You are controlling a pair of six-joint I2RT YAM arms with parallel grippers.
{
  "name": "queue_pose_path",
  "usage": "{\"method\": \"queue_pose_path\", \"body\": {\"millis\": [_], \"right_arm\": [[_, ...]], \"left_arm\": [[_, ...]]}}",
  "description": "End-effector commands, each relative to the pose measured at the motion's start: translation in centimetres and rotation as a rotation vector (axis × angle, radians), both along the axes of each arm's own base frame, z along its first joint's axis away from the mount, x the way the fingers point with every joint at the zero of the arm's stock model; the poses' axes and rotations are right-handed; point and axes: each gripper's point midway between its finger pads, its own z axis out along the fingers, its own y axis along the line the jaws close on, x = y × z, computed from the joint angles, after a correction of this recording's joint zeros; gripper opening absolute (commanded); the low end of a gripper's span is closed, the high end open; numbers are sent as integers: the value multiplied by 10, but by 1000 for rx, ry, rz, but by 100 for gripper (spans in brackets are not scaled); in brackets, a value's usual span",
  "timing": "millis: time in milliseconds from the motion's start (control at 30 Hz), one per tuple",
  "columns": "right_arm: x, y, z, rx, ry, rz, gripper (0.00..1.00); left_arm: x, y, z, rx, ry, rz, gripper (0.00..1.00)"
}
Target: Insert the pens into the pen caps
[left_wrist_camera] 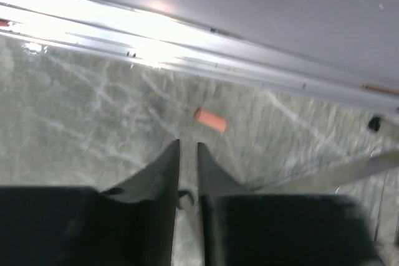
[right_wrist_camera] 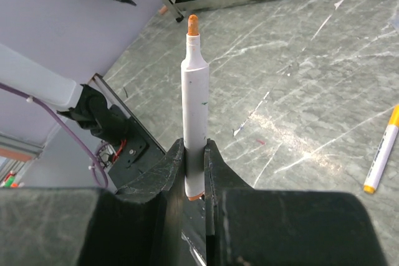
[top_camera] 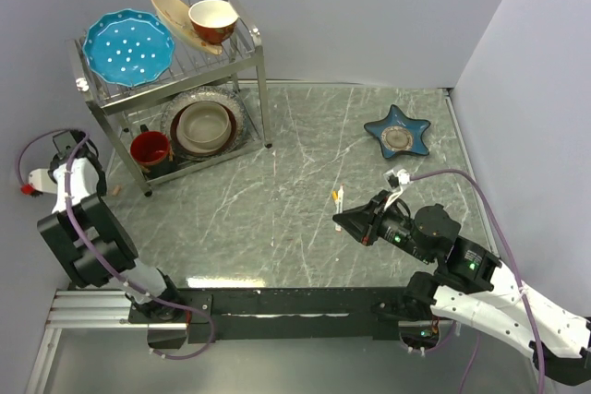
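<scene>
My right gripper (right_wrist_camera: 194, 147) is shut on a white pen (right_wrist_camera: 194, 91) with an orange tip, which stands straight out from the fingers above the table. In the top view this gripper (top_camera: 340, 220) is at mid-right. A second white pen (right_wrist_camera: 381, 157) with yellow-orange ends lies on the table beside it, and shows in the top view (top_camera: 338, 197). A short orange-pink pen cap (left_wrist_camera: 210, 119) lies by the left wall near the rack's leg (top_camera: 117, 189). My left gripper (left_wrist_camera: 188, 147) hovers just short of it, its jaws a narrow slit apart and empty. The dark blue pen is out of view.
A metal dish rack (top_camera: 251, 53) with plates and bowls stands at the back left; its lower bar (left_wrist_camera: 336, 175) is right of the cap. A blue star-shaped dish (top_camera: 397, 133) sits at the back right. The wall's bright edge (left_wrist_camera: 187, 42) runs just behind the cap.
</scene>
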Motion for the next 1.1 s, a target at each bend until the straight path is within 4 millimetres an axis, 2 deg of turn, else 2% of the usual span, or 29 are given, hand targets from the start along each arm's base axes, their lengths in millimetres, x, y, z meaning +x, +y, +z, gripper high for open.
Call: {"method": "queue_pose_path", "body": {"millis": [0,33,100,133,167,200,367,633,833,1067], "right_arm": [[3,-2,30,35,-40,-18,0],[3,-1,30,36,-41,-14,0],[2,1,30,37,-42,-3,0],[1,2,30,39,-39,1,0],[1,3,29,41,-40,7,0],[1,4,27,40,-36,9,0],[0,4,28,47,-42,15,0],[-1,-3,35,61,-71,1,0],[-2,-7,39,65,-83,-7,0],[-3,-8,39,65,-88,-5,0]], "left_arm": [[13,19,-3,6,-22,61,9],[16,22,-9,9,-16,59,1],[21,26,-13,31,-8,9,1],[25,22,-18,19,-19,-32,1],[39,27,-12,53,-70,-70,1],[43,25,-11,62,-80,-111,1],[48,27,-11,94,-102,-95,1],[60,20,-41,54,-59,-123,1],[72,14,-48,82,-60,-165,1],[67,16,-63,62,-3,-143,1]]}}
